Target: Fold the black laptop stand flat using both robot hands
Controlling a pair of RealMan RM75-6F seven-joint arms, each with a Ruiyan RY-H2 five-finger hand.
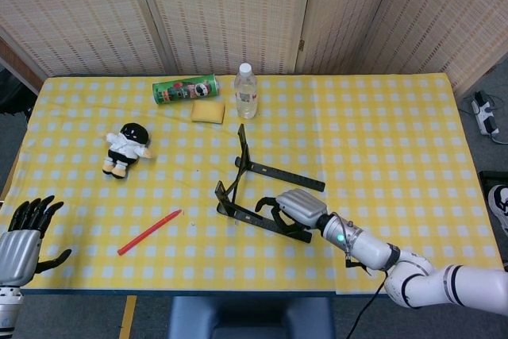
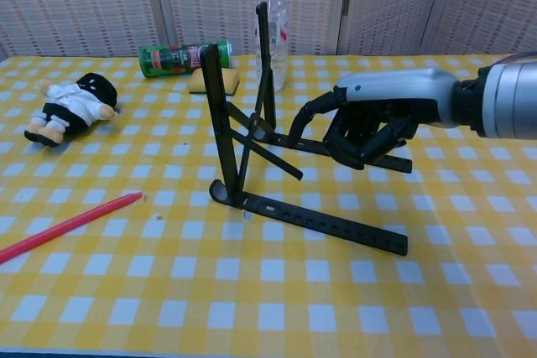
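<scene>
Near the middle of the table (image 1: pixel 381 132), just in front of the water bottle (image 1: pixel 247 91), the black laptop stand (image 2: pixel 252 136) is standing fully opened up, uprights vertical and base rails flat on the cloth, so honestly the folding hasn't really started. The right hand (image 2: pixel 373 123) is right beside the stand's cross struts with its fingers (image 2: pixel 315 111) curled in toward them; looks like it's not touching a strut, so it doesn't have a grip. The left hand (image 1: pixel 22 232) is way off from the stand at the table's near edge, fingers spread, holding nothing, so it needs to come in. Everything sits on a yellow checked tablecloth, with woven screen panels (image 1: pixel 222 5) behind.
</scene>
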